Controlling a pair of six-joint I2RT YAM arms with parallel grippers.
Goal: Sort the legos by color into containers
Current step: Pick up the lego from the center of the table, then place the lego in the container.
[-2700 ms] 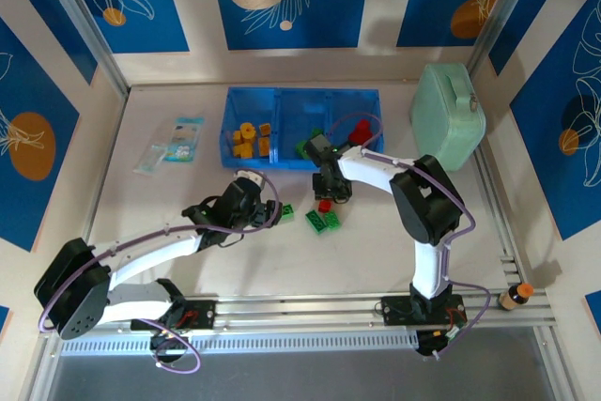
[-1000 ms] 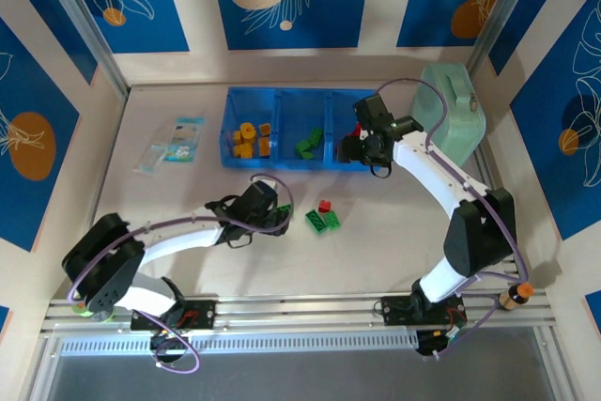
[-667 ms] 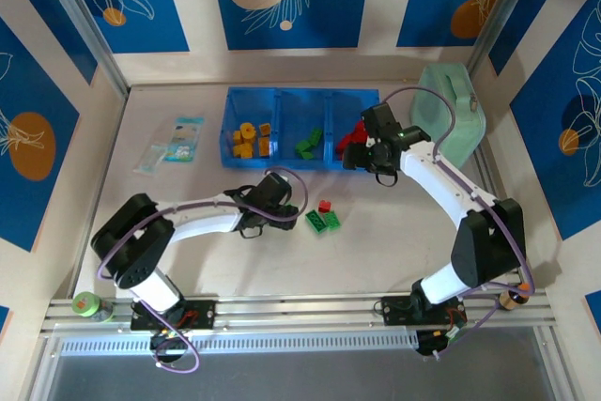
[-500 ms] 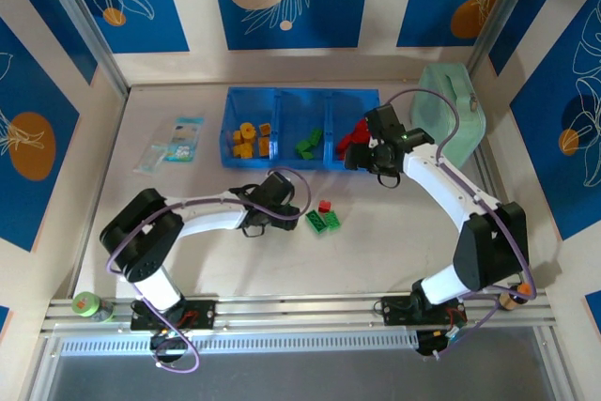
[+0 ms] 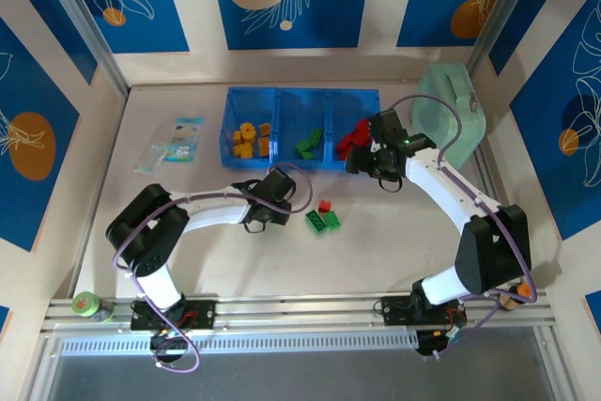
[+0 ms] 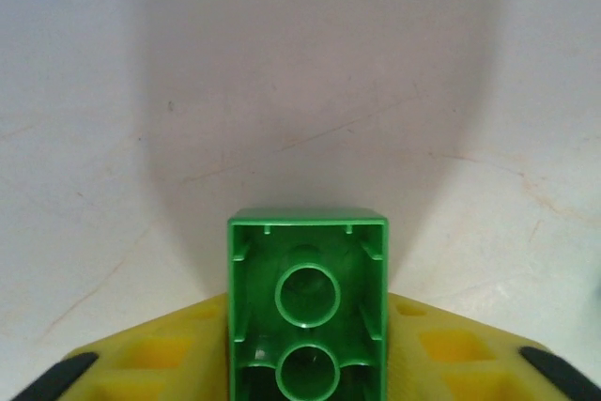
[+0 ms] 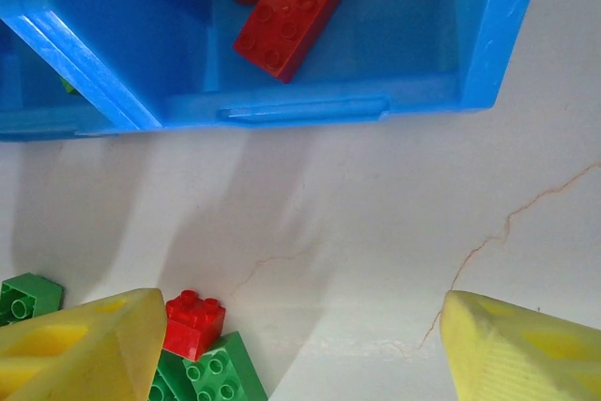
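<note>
Legos (image 5: 246,139) lie in the translucent blue bins (image 5: 282,163), yellow left, green middle, red right; green and red studded legos sit loose on the table (image 5: 394,232); left gripper (image 5: 282,206) clamps a hollow-bottomed green brick (image 6: 307,307); right gripper (image 7: 302,349) gapes, empty.

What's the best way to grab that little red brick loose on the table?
Come straight down and pinch the small red brick across its left and right walls: its studs face the bins, and the green brick crowds its near side.

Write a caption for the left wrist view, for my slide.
Left end effector shut on a green lego, hollow underside facing the camera, against the pale table.
</note>
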